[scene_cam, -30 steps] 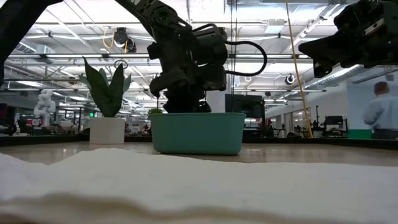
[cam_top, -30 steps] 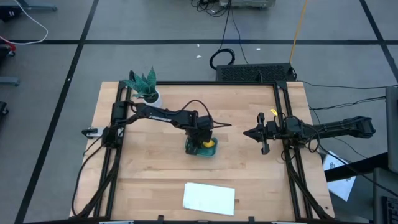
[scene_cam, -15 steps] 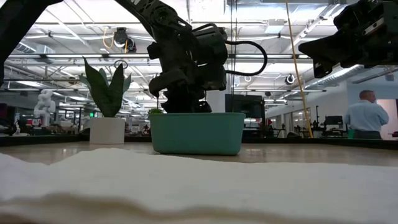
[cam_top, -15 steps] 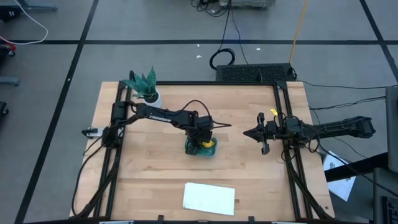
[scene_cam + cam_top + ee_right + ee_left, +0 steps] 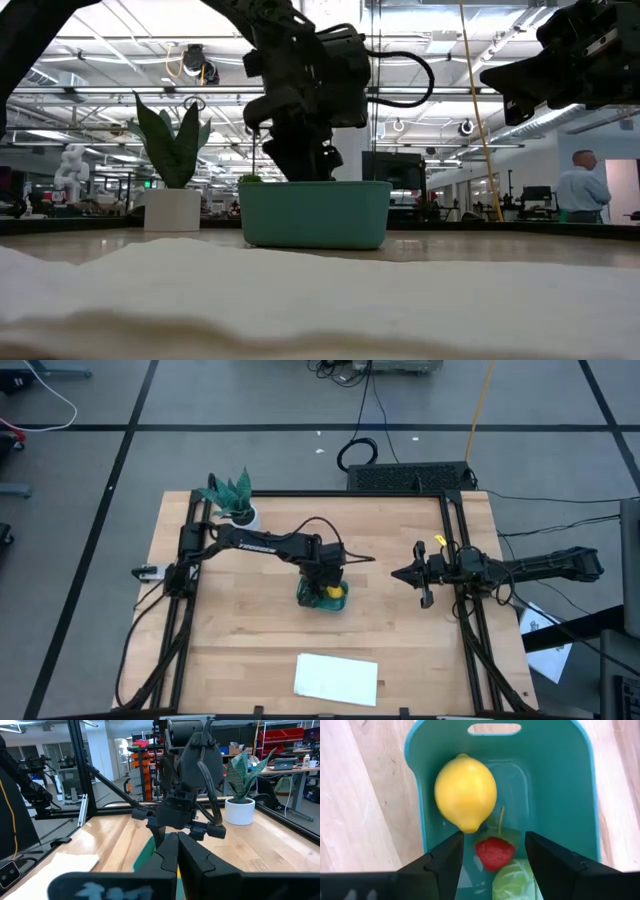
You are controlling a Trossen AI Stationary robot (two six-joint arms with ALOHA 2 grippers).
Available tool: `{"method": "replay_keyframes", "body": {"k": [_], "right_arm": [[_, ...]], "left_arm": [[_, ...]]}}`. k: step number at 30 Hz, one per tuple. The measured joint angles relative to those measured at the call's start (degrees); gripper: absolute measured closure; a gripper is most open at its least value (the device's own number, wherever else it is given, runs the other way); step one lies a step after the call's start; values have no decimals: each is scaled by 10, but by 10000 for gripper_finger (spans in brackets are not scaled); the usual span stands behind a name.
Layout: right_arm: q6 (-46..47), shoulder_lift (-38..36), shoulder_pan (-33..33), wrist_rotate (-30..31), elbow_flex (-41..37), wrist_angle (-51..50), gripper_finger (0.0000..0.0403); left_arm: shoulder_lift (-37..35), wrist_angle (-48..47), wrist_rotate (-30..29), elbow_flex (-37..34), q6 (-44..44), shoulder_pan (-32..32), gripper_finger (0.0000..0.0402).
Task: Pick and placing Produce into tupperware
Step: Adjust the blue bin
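Okay, quick notes for you on this moment:

Left gripper (image 5: 492,847): your left arm hangs straight over the teal tupperware (image 5: 560,795), fingers spread apart with nothing between them. In the low view the left gripper (image 5: 305,160) sits just above the tupperware's rim (image 5: 315,215), fingertips about level with the rim.

Lemon (image 5: 465,792): yellow, lying in the tupperware just ahead of your left fingers, near one side wall, apart from both fingers. From above you see the lemon (image 5: 334,591) beside the gripper.

Strawberry (image 5: 494,852): red with a green cap, lying in the tupperware right below the gap between your spread fingers, just behind the lemon.

Green produce (image 5: 517,879): light green, leafy look, probably a cabbage or lettuce; in the tupperware closest under the wrist, touching or nearly touching the strawberry.

Tupperware position: mid-table, directly under your left gripper (image 5: 325,582); the tupperware (image 5: 312,600) shows at the gripper's near side.

Right gripper (image 5: 402,573): your right arm waits well off to the side of the tupperware, raised above the table, fingers pressed together (image 5: 176,857), holding nothing.

White sheet (image 5: 337,677): flat on the table, well away from both grippers, toward the front edge.

Potted plant (image 5: 234,498): at the far left corner, behind your left arm.

Person (image 5: 581,187): standing in the room behind the table.
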Motion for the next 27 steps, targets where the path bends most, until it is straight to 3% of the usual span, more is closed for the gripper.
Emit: {"method": "replay_keyframes", "body": {"k": [9, 21, 27], "right_arm": [[0, 0, 0, 0, 0, 0, 403], [4, 4, 0, 0, 0, -2, 403], [4, 4, 0, 0, 0, 0, 403]], "left_arm": [[0, -75, -24, 45, 2, 0, 185], [-49, -93, -46, 52, 11, 1, 186], [-70, -93, -67, 52, 3, 1, 223]]}}
